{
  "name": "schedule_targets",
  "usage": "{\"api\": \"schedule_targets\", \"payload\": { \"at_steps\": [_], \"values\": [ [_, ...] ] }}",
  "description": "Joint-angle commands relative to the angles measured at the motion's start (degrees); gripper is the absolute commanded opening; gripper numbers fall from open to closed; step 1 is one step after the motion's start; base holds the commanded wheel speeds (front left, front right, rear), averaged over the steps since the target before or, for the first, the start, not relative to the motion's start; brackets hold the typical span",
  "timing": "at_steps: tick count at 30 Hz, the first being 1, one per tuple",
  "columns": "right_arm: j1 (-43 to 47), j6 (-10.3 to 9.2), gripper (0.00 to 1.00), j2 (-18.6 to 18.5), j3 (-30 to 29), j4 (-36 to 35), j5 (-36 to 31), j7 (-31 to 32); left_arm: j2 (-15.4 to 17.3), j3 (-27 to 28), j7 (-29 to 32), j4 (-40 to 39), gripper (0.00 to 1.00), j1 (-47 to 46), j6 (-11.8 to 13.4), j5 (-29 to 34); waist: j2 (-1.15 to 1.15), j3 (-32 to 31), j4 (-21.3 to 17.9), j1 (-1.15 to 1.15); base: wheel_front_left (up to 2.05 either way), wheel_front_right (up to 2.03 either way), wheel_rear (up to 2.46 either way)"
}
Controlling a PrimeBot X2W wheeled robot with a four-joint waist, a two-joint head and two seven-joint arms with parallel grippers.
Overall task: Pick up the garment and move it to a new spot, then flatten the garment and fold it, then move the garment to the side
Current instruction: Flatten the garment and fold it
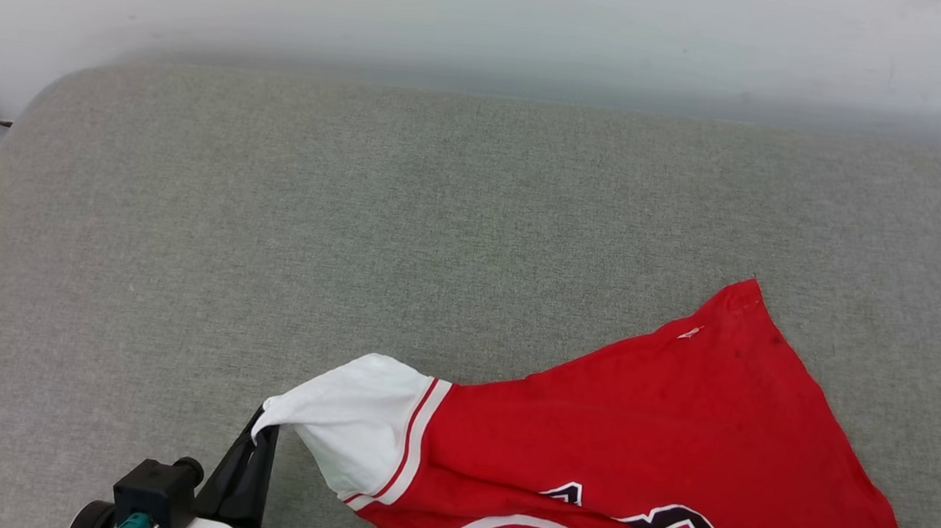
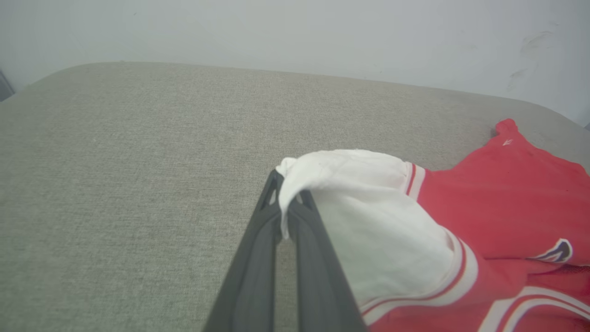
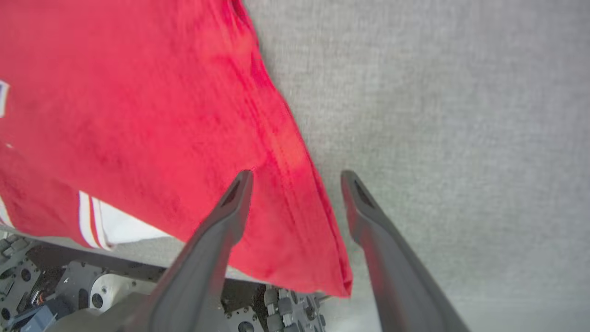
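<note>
Black and thin, the two long fingers of the left gripper (image 1: 262, 431) are pinched tight on the tip of the white short sleeve (image 1: 349, 414) of the red jersey T-shirt with black letters (image 1: 659, 430). They lift that tip a little off the grey cloth cushion (image 1: 357, 205). Down at the near edge of the cushion, the right gripper (image 3: 297, 177) has its two dark fingers spread wide apart and holds nothing. The red side hem of the T-shirt runs between them, and one red corner hangs over the cushion's edge above the robot's grey metal base (image 3: 69, 286). The T-shirt lies on the near right part of the cushion, partly spread out, with one pointed corner reaching away from the robot. Past it the cushion goes on to the plain white wall (image 1: 490, 14).

The T-shirt looks light, thin and very soft. It will likely sag, stretch and bunch up when pulled, and it could slip out of a weak pinch. It will not break. Good spots to grab seem to be the thick sewn edges: the sleeve ends, the shoulders and the bottom corners, one for each gripper, so it hangs flat.

Counted: one T-shirt, two grippers, one cushion, one wall
</note>
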Motion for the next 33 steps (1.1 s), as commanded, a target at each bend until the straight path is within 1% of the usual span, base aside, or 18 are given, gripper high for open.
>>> {"api": "schedule_targets", "payload": {
  "at_steps": [1,4,9,10,14,17,18,21,25,28,31,33],
  "values": [
    [-1.4,-0.05,1.00,-0.6,-1.1,-1.5,-0.2,-0.8,0.2,-0.2,0.0,-0.3,0.00,0.2,0.3,0.0,0.00,-0.2,0.0,0.00,0.00,0.00,0.00],
    [-4.3,-0.05,1.00,-2.0,-2.5,-5.5,0.3,-1.9,0.2,-0.4,0.1,-0.5,0.00,0.1,0.4,0.1,0.00,-0.3,0.1,0.00,0.00,0.00,0.00],
    [-10.4,-0.05,1.00,-4.6,-3.1,-10.7,0.2,-1.9,0.2,-1.2,0.3,-1.1,0.00,-1.4,0.2,0.5,0.00,0.6,1.3,0.00,0.00,0.00,0.00],
    [-15.6,-0.05,1.00,-6.6,-0.9,-11.9,-0.2,-0.8,-0.1,-1.9,0.3,-1.4,0.00,-2.3,0.0,0.7,0.00,1.8,2.4,0.00,0.00,0.00,0.00],
    [-23.0,-0.05,1.00,-9.3,4.8,-11.1,0.1,2.8,-0.4,-2.7,0.0,-1.8,0.00,-3.8,-0.2,1.1,0.00,3.7,3.9,0.00,0.00,0.00,0.00],
    [-29.0,-0.05,1.00,-11.4,10.2,-8.5,-0.5,6.7,-0.8,-3.4,-0.1,-2.0,0.00,-4.9,-0.3,1.6,0.00,5.3,5.2,0.00,0.00,0.00,0.00],
    [-34.7,-0.05,1.00,-12.3,15.5,-5.2,-0.5,10.0,-1.4,-4.1,-0.3,-2.3,0.00,-6.1,-0.4,1.9,0.00,6.6,6.4,0.00,0.00,0.00,0.00],
    [-39.5,-0.05,1.00,-12.8,20.2,-1.0,-0.9,12.2,-2.0,-4.8,-0.4,-2.3,0.00,-7.3,-0.7,2.2,0.00,7.9,7.6,0.00,0.00,0.00,0.00],
    [-45.5,-0.05,1.00,-11.7,24.9,5.4,-1.5,13.2,-2.6,-5.5,-0.7,-2.3,0.00,-8.7,-0.9,2.5,0.00,9.6,8.8,0.00,0.00,0.00,0.00],
    [-48.9,-0.05,1.00,-10.4,27.3,10.7,-1.8,12.3,-3.1,-6.0,-0.9,-2.0,0.00,-9.7,-1.2,2.7,0.00,10.9,9.8,0.00,0.00,0.00,0.00],
    [-50.4,-0.05,1.00,-9.6,30.1,15.4,-2.2,11.5,-3.6,-6.4,-1.0,-1.6,0.00,-10.5,-1.3,2.8,0.00,11.9,10.5,0.00,0.00,0.00,0.00],
    [-50.7,-0.05,1.00,-9.0,31.4,18.1,-1.2,10.6,-3.8,-6.6,-1.1,-1.4,0.00,-10.9,-1.6,2.9,0.00,12.4,11.0,0.00,0.00,0.00,0.00]
  ]
}}
